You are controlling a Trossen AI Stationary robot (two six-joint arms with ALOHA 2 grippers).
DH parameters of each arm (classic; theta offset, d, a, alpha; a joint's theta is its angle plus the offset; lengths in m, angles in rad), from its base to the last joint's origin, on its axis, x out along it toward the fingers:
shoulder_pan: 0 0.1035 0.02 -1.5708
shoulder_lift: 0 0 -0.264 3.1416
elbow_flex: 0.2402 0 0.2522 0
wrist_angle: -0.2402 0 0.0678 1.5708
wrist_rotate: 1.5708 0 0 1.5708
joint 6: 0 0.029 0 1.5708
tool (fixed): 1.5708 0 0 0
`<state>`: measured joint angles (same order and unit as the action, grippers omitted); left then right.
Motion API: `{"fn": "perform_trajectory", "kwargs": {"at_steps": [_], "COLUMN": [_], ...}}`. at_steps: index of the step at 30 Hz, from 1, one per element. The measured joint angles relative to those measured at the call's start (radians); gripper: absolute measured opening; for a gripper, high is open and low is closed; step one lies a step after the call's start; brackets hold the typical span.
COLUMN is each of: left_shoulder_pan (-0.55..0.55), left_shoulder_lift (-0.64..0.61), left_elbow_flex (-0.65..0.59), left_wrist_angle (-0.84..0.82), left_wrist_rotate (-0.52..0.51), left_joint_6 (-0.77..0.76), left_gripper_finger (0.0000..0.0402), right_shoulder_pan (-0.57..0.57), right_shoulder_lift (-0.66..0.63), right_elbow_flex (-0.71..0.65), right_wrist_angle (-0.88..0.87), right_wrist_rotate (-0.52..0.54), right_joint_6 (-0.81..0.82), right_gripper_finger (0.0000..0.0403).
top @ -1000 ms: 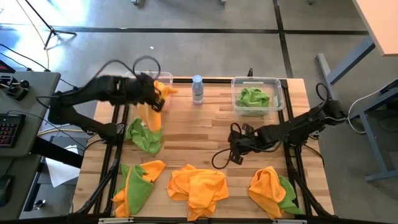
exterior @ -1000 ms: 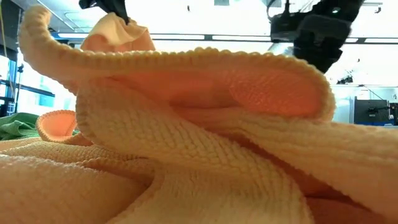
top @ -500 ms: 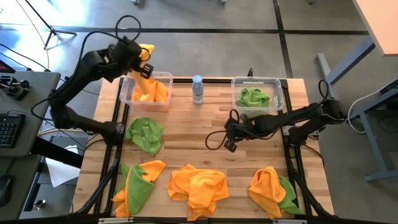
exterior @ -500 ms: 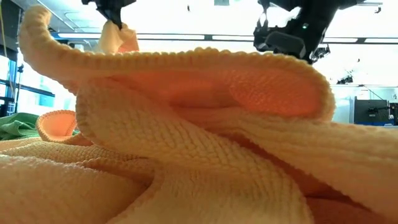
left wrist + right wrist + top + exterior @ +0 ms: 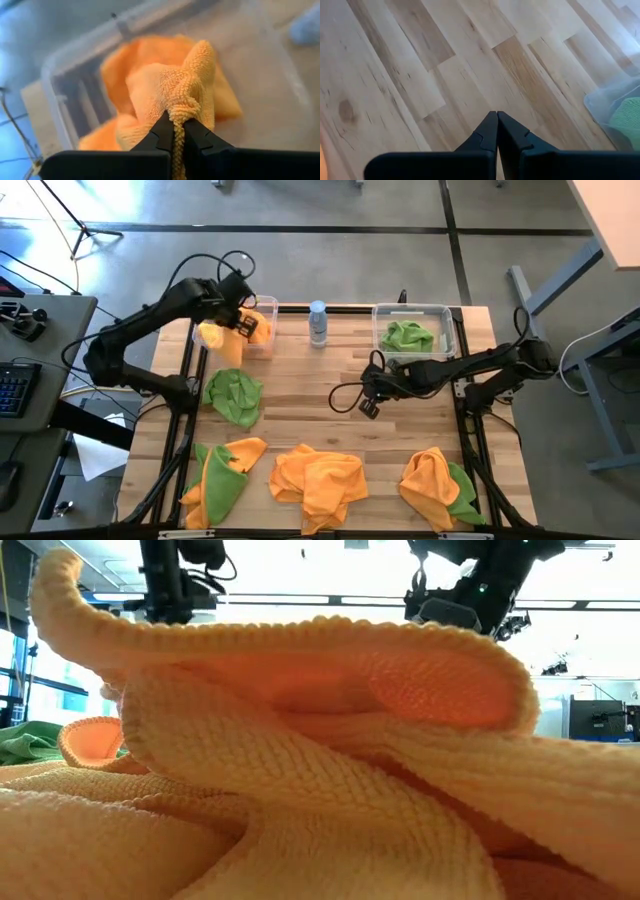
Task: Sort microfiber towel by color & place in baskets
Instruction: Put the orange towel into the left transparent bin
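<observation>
Left claw (image 5: 176, 131) is clamping an orange towel (image 5: 172, 85), still hanging above the far-left basket (image 5: 268, 330), not yet in it. I'm reading release as next. Right claw (image 5: 366, 406), pinched shut and empty, is holding still mid-worktop (image 5: 300, 395) near the green basket (image 5: 448, 340).

table (image 5: 330, 395): wood planks | on it: orange/green towels (image 5: 318, 480), two baskets (image 5: 448, 330), bottle (image 5: 318, 323)
</observation>
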<state>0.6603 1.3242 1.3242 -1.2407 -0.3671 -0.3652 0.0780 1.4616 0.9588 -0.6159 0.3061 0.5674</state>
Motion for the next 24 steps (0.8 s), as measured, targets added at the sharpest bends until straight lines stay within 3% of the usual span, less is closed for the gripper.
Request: {"fn": "perform_trajectory", "kwargs": {"at_steps": [4, 7, 12, 19, 24], "left_shoulder_pan": [0.073, 0.112, 0.141, 0.095, 0.038], "left_shoulder_lift": [0.038, 0.075, 0.131, 0.152, 0.156], "left_elbow_flex": [-0.004, -0.005, -0.005, -0.005, -0.024], "left_wrist_angle": [0.166, 0.274, 0.291, 0.137, 0.091], "left_wrist_rotate": [-0.018, -0.092, -0.198, 0.113, 0.054], "left_joint_6": [0.080, 0.067, 0.003, -0.070, -0.128], "left_gripper_finger": [0.0000, 0.0000, 0.0000, 0.0000, 0.0000], "right_shoulder_pan": [0.000, 0.000, 0.000, 0.001, 0.001], "right_shoulder_lift": [0.000, 0.000, 0.000, -0.001, -0.001], "right_elbow_flex": [0.000, 0.000, 0.000, 0.000, 0.000], "right_wrist_angle": [0.002, 0.012, 0.041, 0.057, 0.057], "right_wrist_rotate": [0.000, 0.000, 0.000, 0.000, 0.000], "right_joint_6": [0.001, 0.022, 0.060, 0.061, 0.061], "right_gripper_finger": [0.0000, 0.0000, 0.0000, 0.0000, 0.0000]}}
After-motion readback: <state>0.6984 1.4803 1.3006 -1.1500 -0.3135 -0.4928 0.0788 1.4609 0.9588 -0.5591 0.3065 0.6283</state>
